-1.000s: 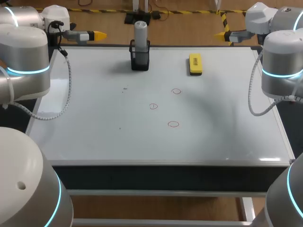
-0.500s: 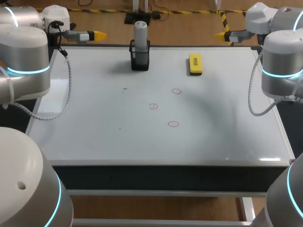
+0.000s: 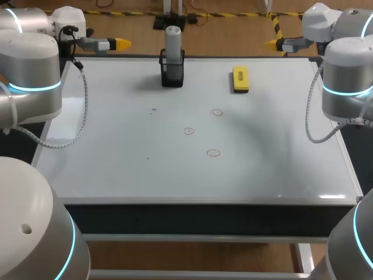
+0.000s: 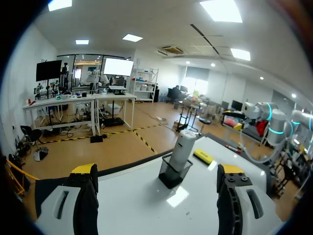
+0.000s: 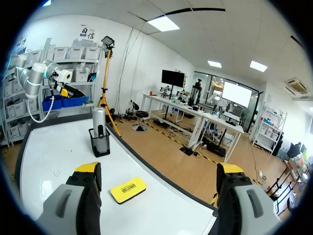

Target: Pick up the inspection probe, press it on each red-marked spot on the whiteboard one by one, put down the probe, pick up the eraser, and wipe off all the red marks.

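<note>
Left gripper (image 4: 156, 170): fingers wide apart, holding nothing. I had it parked off the far left corner of the whiteboard (image 3: 116, 169).

Right gripper (image 5: 159, 169): fingers likewise spread and empty, parked off the far right corner.

Inspection probe (image 3: 173, 38): a grey cylinder, upright in a black mesh holder (image 3: 172, 74) near the board's far edge. It was ahead of the left fingers and well apart from both grippers.

Eraser (image 3: 240, 79): yellow, flat on the board, right of the holder and apart from it.

Red marks: three small rings, at (image 3: 217, 112), (image 3: 189, 130) and (image 3: 214, 153), mid-board and nearer me than the eraser. I saw nothing lying over them.

Risks as I judged them:
- The holder looked light. A grip that dragged sideways, or a probe that stuck, could tip it or lift it too.
- A low pass toward the marks might brush the eraser.
- Each arm's grey cable (image 3: 81, 116) hung over the board's edge and could snag.
</note>
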`<action>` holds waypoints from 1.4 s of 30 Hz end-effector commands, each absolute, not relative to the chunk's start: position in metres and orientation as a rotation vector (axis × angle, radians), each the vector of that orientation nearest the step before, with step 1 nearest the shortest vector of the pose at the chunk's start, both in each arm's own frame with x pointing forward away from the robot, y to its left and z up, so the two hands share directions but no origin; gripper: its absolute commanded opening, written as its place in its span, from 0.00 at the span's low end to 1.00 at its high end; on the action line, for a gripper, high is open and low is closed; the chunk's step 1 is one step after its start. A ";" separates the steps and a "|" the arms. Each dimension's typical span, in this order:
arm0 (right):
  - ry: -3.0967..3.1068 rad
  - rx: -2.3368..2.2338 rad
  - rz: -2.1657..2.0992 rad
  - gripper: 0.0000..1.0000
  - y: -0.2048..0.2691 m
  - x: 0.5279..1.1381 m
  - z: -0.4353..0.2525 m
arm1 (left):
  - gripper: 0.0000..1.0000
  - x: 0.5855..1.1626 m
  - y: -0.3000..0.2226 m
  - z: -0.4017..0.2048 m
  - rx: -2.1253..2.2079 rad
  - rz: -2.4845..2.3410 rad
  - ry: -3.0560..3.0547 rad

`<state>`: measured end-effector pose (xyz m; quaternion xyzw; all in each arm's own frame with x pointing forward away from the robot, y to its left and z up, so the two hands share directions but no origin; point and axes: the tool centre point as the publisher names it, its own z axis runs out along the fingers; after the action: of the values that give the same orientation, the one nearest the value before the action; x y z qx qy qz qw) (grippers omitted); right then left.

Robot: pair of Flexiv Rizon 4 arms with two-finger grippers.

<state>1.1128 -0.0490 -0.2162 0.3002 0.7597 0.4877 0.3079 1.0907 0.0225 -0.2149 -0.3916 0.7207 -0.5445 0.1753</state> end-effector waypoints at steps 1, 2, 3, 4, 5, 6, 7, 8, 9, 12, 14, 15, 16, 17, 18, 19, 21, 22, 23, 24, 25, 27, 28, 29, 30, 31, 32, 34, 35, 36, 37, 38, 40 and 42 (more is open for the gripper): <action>2.011 0.794 1.289 1.00 -0.049 1.113 -0.216 | 1.00 1.091 0.022 -0.216 -1.108 -1.546 2.038; 2.011 0.794 1.289 1.00 -0.049 1.113 -0.216 | 1.00 1.091 0.022 -0.216 -1.108 -1.546 2.038; 2.011 0.794 1.289 1.00 -0.049 1.113 -0.216 | 1.00 1.091 0.022 -0.216 -1.108 -1.546 2.038; 2.011 0.794 1.289 1.00 -0.049 1.113 -0.216 | 1.00 1.091 0.022 -0.216 -1.108 -1.546 2.038; 2.011 0.794 1.289 1.00 -0.049 1.113 -0.216 | 1.00 1.091 0.022 -0.216 -1.108 -1.546 2.038; 2.011 0.794 1.289 1.00 -0.049 1.113 -0.216 | 1.00 1.091 0.022 -0.216 -1.108 -1.546 2.038; 2.011 0.794 1.289 1.00 -0.049 1.113 -0.216 | 1.00 1.091 0.022 -0.216 -1.108 -1.546 2.038; 2.011 0.794 1.289 1.00 -0.049 1.113 -0.216 | 1.00 1.091 0.022 -0.216 -1.108 -1.546 2.038; 2.011 0.794 1.289 1.00 -0.049 1.113 -0.216 | 1.00 1.091 0.022 -0.216 -1.108 -1.546 2.038; 2.011 0.794 1.289 1.00 -0.049 1.113 -0.216 | 1.00 1.091 0.022 -0.216 -1.108 -1.546 2.038; 2.011 0.794 1.289 1.00 -0.049 1.113 -0.216 | 1.00 1.091 0.022 -0.216 -1.108 -1.546 2.038; 2.011 0.794 1.289 1.00 -0.049 1.113 -0.216 | 1.00 1.091 0.022 -0.216 -1.108 -1.546 2.038; 2.011 0.794 1.289 1.00 -0.049 1.113 -0.216 | 1.00 1.091 0.022 -0.216 -1.108 -1.546 2.038; 2.011 0.794 1.289 1.00 -0.049 1.113 -0.216 | 1.00 1.091 0.022 -0.216 -1.108 -1.546 2.038; 2.011 0.794 1.289 1.00 -0.049 1.113 -0.216 | 1.00 1.091 0.022 -0.216 -1.108 -1.546 2.038; 2.011 0.794 1.289 1.00 -0.049 1.113 -0.216 | 1.00 1.091 0.022 -0.216 -1.108 -1.546 2.038; 2.011 0.794 1.289 1.00 -0.049 1.113 -0.216 | 1.00 1.091 0.022 -0.216 -1.108 -1.546 2.038; 2.011 0.794 1.289 1.00 -0.049 1.113 -0.216 | 1.00 1.091 0.022 -0.216 -1.108 -1.546 2.038; 2.011 0.794 1.289 1.00 -0.049 1.113 -0.216 | 1.00 1.091 0.022 -0.216 -1.108 -1.546 2.038; 2.011 0.794 1.289 1.00 -0.049 1.113 -0.216 | 1.00 1.091 0.022 -0.216 -1.108 -1.546 2.038; 2.011 0.794 1.289 1.00 -0.049 1.113 -0.216 | 1.00 1.091 0.022 -0.216 -1.108 -1.546 2.038; 2.011 0.794 1.289 1.00 -0.049 1.113 -0.216 | 1.00 1.091 0.022 -0.216 -1.108 -1.546 2.038; 2.011 0.794 1.289 1.00 -0.049 1.113 -0.216 | 1.00 1.091 0.022 -0.216 -1.108 -1.546 2.038; 2.011 0.794 1.289 1.00 -0.049 1.113 -0.216 | 1.00 1.091 0.022 -0.216 -1.108 -1.546 2.038; 2.011 0.794 1.289 1.00 -0.049 1.113 -0.216 | 1.00 1.091 0.022 -0.216 -1.108 -1.546 2.038; 2.011 0.794 1.289 1.00 -0.049 1.113 -0.216 | 1.00 1.091 0.022 -0.216 -1.108 -1.546 2.038; 2.011 0.794 1.289 1.00 -0.049 1.113 -0.216 | 1.00 1.091 0.022 -0.216 -1.108 -1.546 2.038; 2.011 0.794 1.289 1.00 -0.049 1.113 -0.216 | 1.00 1.091 0.022 -0.216 -1.108 -1.546 2.038; 2.011 0.794 1.289 1.00 -0.049 1.113 -0.216 | 1.00 1.091 0.022 -0.216 -1.108 -1.546 2.038; 2.011 0.794 1.289 1.00 -0.049 1.113 -0.216 | 1.00 1.091 0.022 -0.216 -1.108 -1.546 2.038; 2.011 0.794 1.289 1.00 -0.049 1.113 -0.216 | 1.00 1.091 0.022 -0.216 -1.108 -1.546 2.038; 2.011 0.794 1.289 1.00 -0.049 1.113 -0.216 | 1.00 1.091 0.022 -0.216 -1.108 -1.546 2.038; 2.011 0.794 1.289 1.00 -0.049 1.113 -0.216 | 1.00 1.091 0.022 -0.216 -1.108 -1.546 2.038; 2.011 0.794 1.289 1.00 -0.049 1.113 -0.216 | 1.00 1.093 0.021 -0.218 -1.052 -1.585 2.068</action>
<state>1.1128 -0.0490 -0.2162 0.3003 0.7597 0.4877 0.3079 1.0904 0.0214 -0.2148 -0.3902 0.7213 -0.5449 0.1747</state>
